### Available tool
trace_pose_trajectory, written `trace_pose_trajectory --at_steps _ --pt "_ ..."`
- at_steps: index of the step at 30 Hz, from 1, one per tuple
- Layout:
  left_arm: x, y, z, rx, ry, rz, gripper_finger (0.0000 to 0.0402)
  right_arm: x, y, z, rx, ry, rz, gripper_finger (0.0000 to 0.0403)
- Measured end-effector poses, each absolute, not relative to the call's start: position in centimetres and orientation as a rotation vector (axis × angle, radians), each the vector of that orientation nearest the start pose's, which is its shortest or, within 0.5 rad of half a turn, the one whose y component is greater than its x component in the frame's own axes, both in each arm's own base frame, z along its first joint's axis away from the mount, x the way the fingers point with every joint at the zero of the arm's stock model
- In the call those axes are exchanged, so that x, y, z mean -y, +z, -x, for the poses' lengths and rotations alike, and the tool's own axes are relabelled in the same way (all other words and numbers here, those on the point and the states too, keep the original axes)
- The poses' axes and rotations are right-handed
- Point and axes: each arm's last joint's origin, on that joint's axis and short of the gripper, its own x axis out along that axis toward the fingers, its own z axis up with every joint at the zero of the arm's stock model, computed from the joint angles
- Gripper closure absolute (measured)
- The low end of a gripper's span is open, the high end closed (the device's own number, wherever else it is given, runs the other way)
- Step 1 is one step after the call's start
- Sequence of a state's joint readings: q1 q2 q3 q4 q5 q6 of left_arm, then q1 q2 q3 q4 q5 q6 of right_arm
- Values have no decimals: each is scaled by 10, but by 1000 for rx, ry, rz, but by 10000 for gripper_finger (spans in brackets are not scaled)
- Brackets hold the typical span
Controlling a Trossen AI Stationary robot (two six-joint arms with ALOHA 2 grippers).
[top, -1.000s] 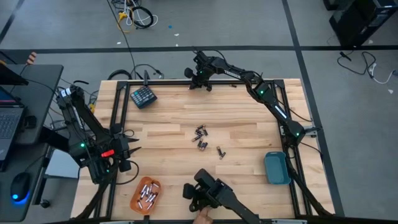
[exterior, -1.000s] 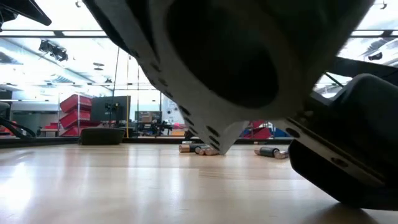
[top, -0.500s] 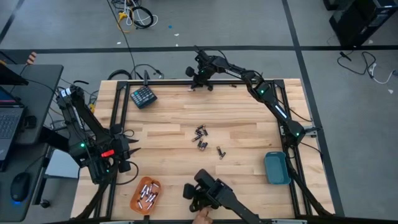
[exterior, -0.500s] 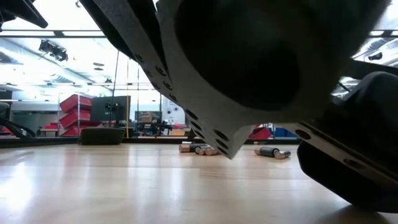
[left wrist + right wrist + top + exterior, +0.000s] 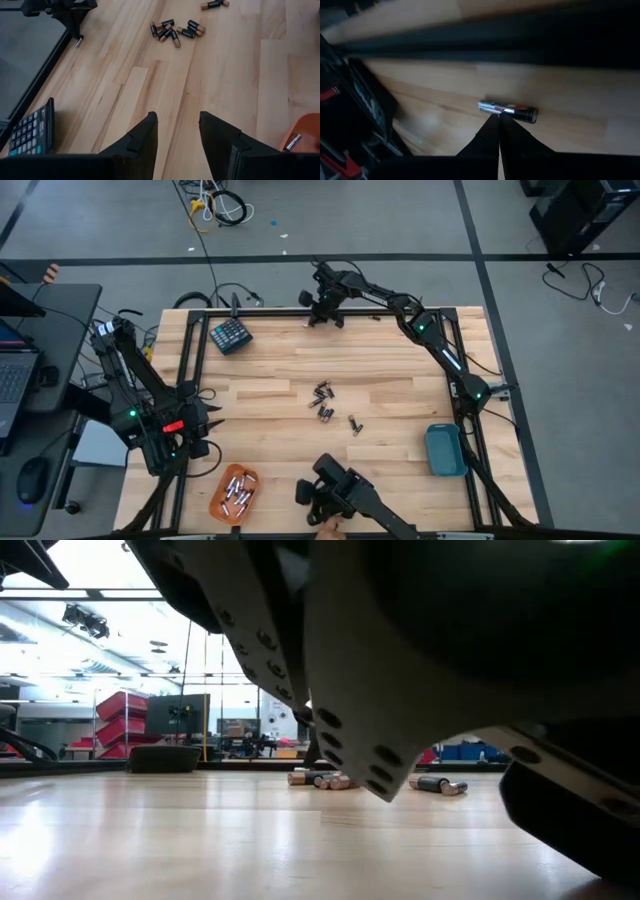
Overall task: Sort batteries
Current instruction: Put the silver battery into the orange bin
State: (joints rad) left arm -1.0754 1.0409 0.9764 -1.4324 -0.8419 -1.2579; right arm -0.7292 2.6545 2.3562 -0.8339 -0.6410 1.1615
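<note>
Several loose batteries (image 5: 323,401) lie in a heap mid-table, also seen in the left wrist view as batteries (image 5: 172,30) and in the low view as batteries (image 5: 320,779). More batteries lie in the orange tray (image 5: 233,492) at the near left. My left gripper (image 5: 177,125) hovers open and empty over the table's left side (image 5: 208,423). My right gripper (image 5: 322,315) is at the far edge, shut. One single battery (image 5: 507,111) lies flat on the wood right at its fingertips (image 5: 492,125). My right gripper's shut fingertips (image 5: 492,125) come slanting down at the middle of the single battery's long side (image 5: 499,113), crosswise to it. The battery lies flat on the table. Whether the tips touch it, I cannot tell.
A dark teal calculator (image 5: 230,335) sits at the far left. An empty teal tray (image 5: 445,450) stands at the near right. A large dark jointed shape (image 5: 335,490) at the near edge, with a person's hand (image 5: 325,528) by it, blocks most of the low view (image 5: 450,660).
The large dark shape in front of the low camera has shifted across that view and now covers more of it. Both grippers have kept their place, and the batteries lie as before.
</note>
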Motion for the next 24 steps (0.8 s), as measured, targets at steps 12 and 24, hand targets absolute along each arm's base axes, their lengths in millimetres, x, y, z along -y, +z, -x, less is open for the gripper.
trace_pose_trajectory --at_steps 12,24 --pt "114 289 -86 -755 331 -46 259 346 132 -415 -850 -403 -1845 401" --pt "114 289 -87 -736 335 -49 259 350 131 -412 -807 -630 -1842 400"
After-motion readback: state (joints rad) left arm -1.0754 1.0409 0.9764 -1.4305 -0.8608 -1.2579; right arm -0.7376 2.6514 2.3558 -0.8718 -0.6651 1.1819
